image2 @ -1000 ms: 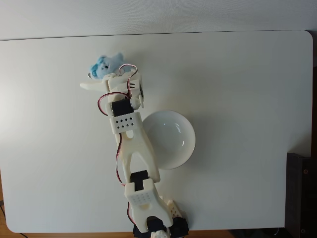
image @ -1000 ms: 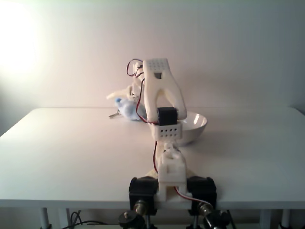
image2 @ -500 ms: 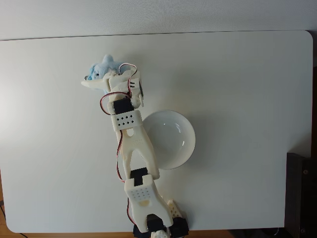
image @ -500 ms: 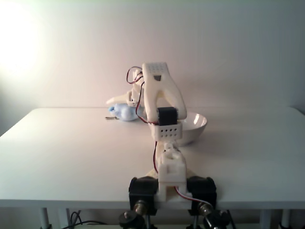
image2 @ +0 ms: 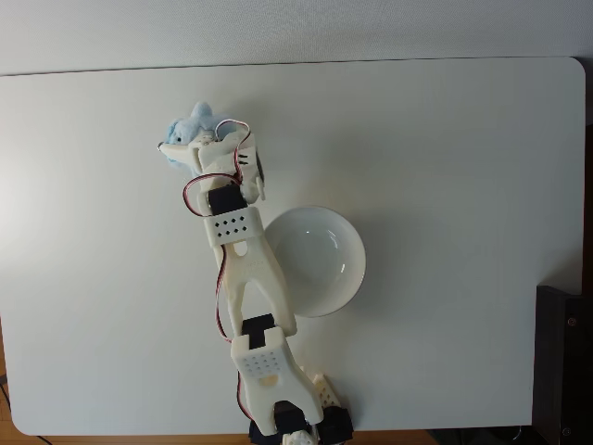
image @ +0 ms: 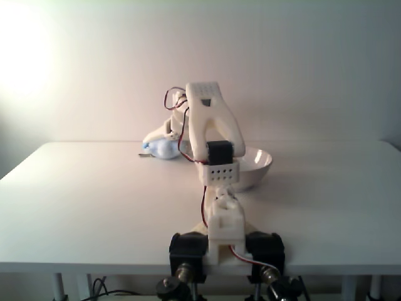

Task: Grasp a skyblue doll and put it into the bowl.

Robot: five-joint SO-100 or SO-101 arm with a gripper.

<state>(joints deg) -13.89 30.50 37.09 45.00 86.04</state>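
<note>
The skyblue doll (image2: pixel 192 122) lies on the white table at the far left of the arm's reach; in the low front fixed view the doll (image: pixel 163 150) rests on the tabletop behind the arm. My gripper (image2: pixel 185 139) reaches over it with the fingers still wide open, just starting to close on the plush. The gripper (image: pixel 156 140) sits low over the toy, and the cream arm hides part of it. The white bowl (image2: pixel 355 269) stands empty to the right of the arm, its rim (image: pixel 262 162) showing past the arm's elbow.
The white table (image2: pixel 463 139) stretches wide to the right and the left of the arm. The arm's base (image: pixel 225 248) is clamped at the near edge. A dark object (image2: pixel 565 362) sits off the table's right edge.
The outstretched finger has only just begun to close towards the doll. The doll has been shifted slightly; the arm has hardly moved.
</note>
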